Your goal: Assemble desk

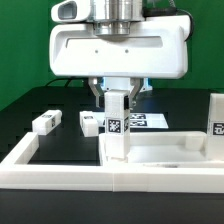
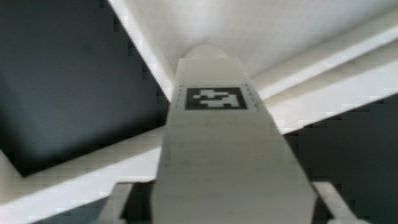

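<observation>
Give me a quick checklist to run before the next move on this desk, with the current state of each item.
1. Pincer closed on the leg: ok.
2. Leg upright, tag visible: ok.
3. Leg's lower end seated in the tabletop: cannot tell.
4. Spare legs lying apart from the pincer: ok.

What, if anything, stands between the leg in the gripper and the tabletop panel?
Nothing visible. The gripper holds the leg upright at the end of the tabletop panel on the exterior view's left. The two loose legs lie farther left, clear of it.
</observation>
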### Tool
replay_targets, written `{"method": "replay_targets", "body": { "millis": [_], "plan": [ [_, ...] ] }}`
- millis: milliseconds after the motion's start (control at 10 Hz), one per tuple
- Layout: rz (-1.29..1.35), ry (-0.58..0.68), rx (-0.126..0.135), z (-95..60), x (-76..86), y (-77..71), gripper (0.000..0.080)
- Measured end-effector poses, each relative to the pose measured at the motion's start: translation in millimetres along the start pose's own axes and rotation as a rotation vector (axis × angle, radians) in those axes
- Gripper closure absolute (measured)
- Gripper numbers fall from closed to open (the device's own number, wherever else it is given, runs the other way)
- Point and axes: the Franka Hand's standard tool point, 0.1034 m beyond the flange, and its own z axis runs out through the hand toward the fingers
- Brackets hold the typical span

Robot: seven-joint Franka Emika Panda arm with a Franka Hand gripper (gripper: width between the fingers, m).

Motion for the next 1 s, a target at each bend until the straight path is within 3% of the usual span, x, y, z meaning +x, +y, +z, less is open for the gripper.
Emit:
{"method": "replay_targets", "body": {
  "millis": [300, 700, 800, 900, 1000],
  "plan": [
    [0.368, -0.001, 0.006, 0.6, -0.3, 1.2, 0.0512],
    [0.677, -0.017, -0.013, 0.7, -2.2, 2.1, 0.0512],
    [0.647, -0.017, -0.012, 1.0, -2.3, 1.9, 0.0429],
    [0.607, -0.017, -0.011, 0.6, -2.2, 1.7, 0.0429],
    [0.545, -0.017, -0.008, -1.4, -2.2, 0.1, 0.0289]
  ]
}}
